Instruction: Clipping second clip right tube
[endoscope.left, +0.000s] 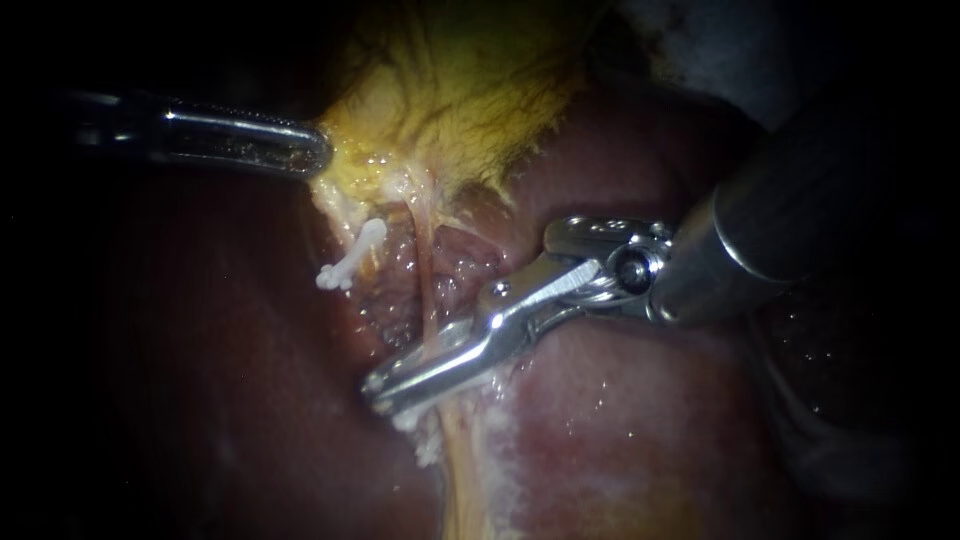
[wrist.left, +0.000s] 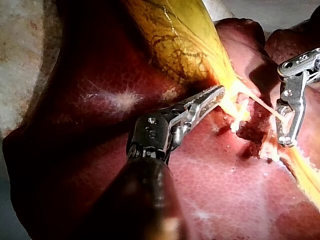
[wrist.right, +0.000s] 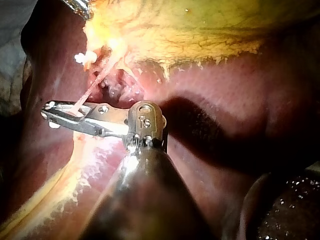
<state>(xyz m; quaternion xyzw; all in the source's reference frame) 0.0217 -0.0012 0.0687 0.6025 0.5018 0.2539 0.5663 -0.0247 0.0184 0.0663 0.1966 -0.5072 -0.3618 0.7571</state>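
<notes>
The right tool (endoscope.left: 385, 385) holds the tube (endoscope.left: 427, 280) between nearly closed jaws; clipping is in hand. Next, I judge, a full squeeze, then careful opening.

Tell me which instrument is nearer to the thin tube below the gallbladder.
Right. The right instrument has its jaws shut on the thin tube; the left instrument sits apart, at the gallbladder.

Left instrument (endoscope.left: 318, 152) grips gallbladder (endoscope.left: 470, 90); right instrument (endoscope.left: 385, 385) clamps right tube (endoscope.left: 428, 290).
</notes>
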